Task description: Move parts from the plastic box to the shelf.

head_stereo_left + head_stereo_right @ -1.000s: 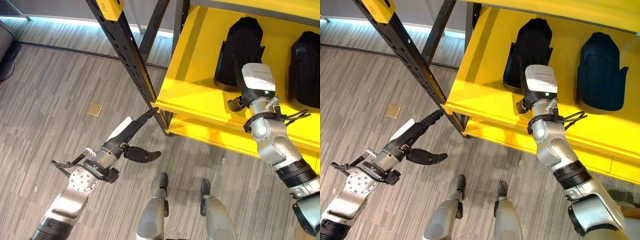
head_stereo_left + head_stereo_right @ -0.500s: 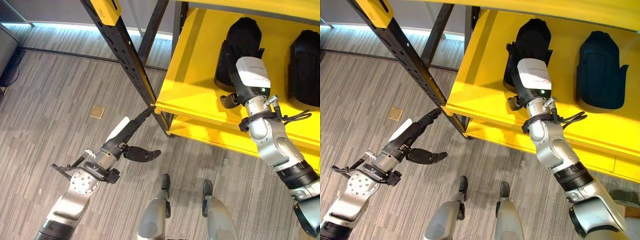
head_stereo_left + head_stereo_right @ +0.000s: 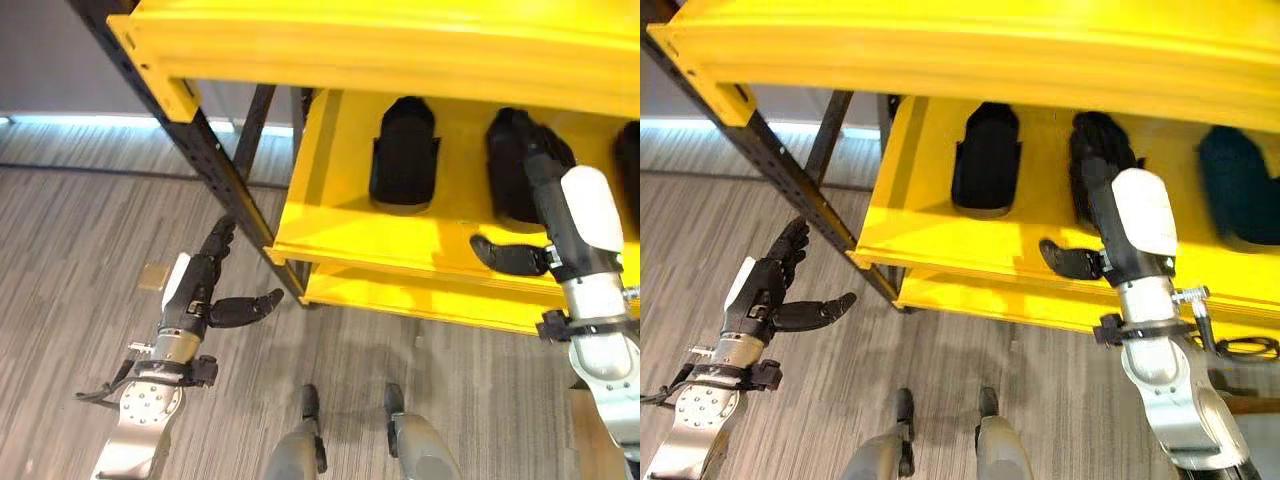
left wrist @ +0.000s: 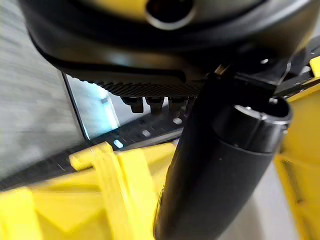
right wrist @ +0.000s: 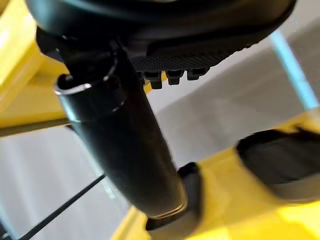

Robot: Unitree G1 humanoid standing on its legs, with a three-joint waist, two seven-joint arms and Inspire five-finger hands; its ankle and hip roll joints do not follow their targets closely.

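Grey floor [image 3: 70, 240] below, yellow shelf [image 3: 400, 235] at twelve o'clock carrying black parts [image 3: 404, 155]. Right hand [image 3: 545, 215] is raised above them, fingers straight, released; its wrist view adds thumb detail. Left hand [image 3: 205, 290] is held out empty, fingers open.

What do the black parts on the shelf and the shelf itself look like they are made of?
The black parts look like moulded plastic or rubber: matt, dark, rounded, with no glint; which one cannot be told. The yellow shelf looks like painted sheet metal: a smooth glossy coat with soft reflections and a folded front lip. Its black upright seems to be steel, with punched holes.
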